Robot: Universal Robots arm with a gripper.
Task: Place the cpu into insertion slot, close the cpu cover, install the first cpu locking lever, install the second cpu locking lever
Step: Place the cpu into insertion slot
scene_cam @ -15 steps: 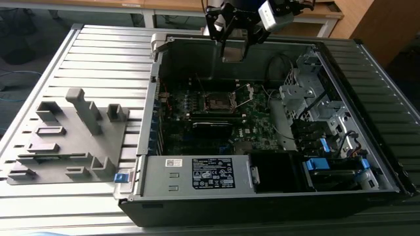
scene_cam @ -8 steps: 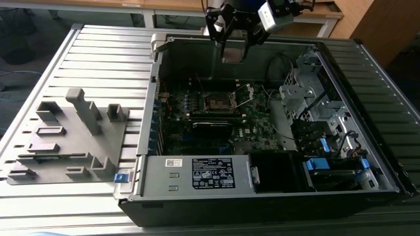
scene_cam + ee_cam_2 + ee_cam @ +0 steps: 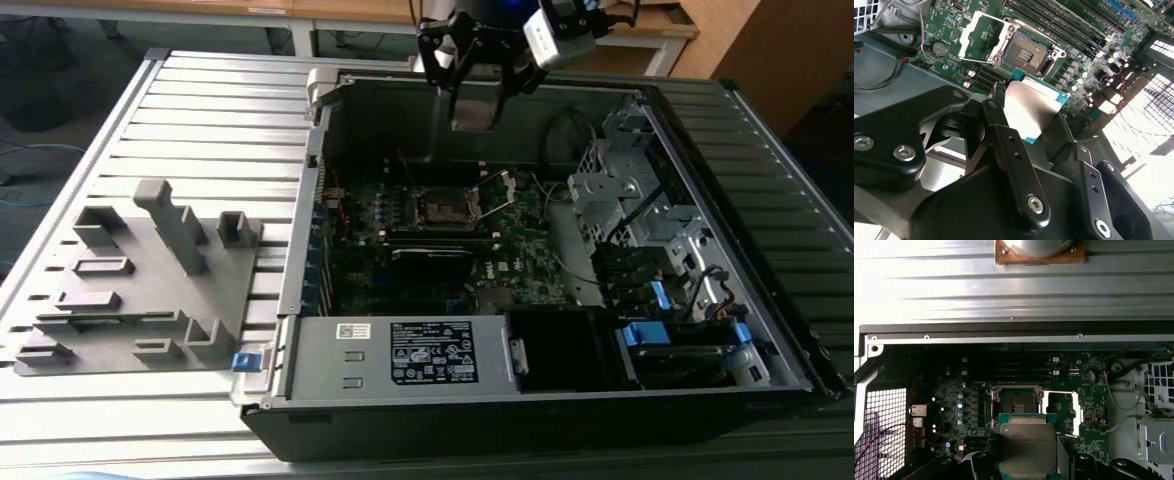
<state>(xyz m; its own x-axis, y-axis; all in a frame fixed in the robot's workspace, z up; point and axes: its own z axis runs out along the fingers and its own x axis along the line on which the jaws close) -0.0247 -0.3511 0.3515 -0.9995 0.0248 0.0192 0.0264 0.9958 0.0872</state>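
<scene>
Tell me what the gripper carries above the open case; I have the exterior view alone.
Observer: In both wrist views the gripper is shut on the cpu, silver top showing.
Operator: Is the insertion slot free?
Observer: Yes, the insertion slot lies bare in the first wrist view, nothing seated in it.
Operator: And the cpu cover?
Observer: The cpu cover stands swung open beside the slot.
</scene>
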